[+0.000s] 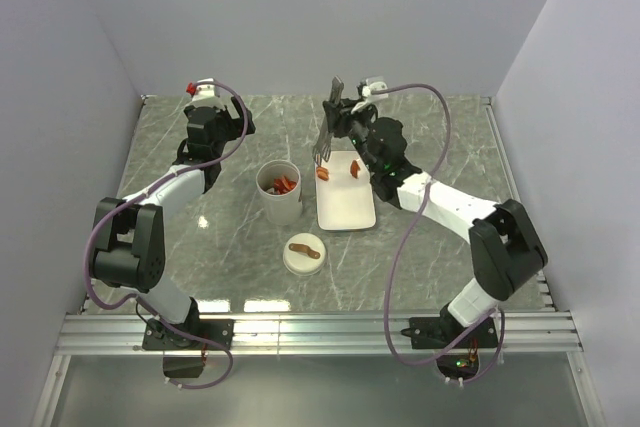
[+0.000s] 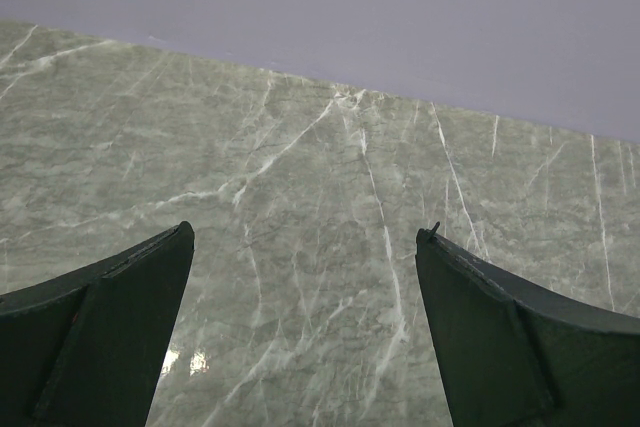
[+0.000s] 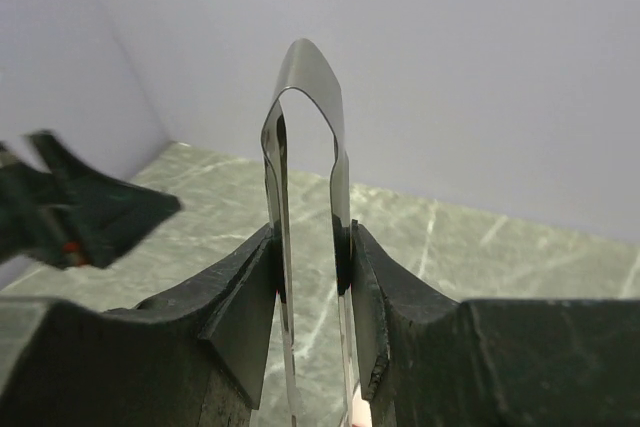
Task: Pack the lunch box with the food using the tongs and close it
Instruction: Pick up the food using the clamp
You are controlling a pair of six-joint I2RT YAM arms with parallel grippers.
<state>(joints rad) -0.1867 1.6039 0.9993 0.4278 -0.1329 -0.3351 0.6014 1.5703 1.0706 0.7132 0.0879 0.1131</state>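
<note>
My right gripper is shut on the slim grey metal tongs, which stand nearly upright with their tips just above the far left corner of the white plate. In the right wrist view the tongs sit squeezed between my two fingers, looped end up. Two red-orange food pieces lie on the plate's far end. The tall white lunch box stands left of the plate with red-orange food inside. Its round cream lid lies in front of it. My left gripper is open over bare table.
The left arm reaches to the back left corner, close to the rear wall. Grey walls enclose the marble table on three sides. A metal rail runs along the near edge by the arm bases.
</note>
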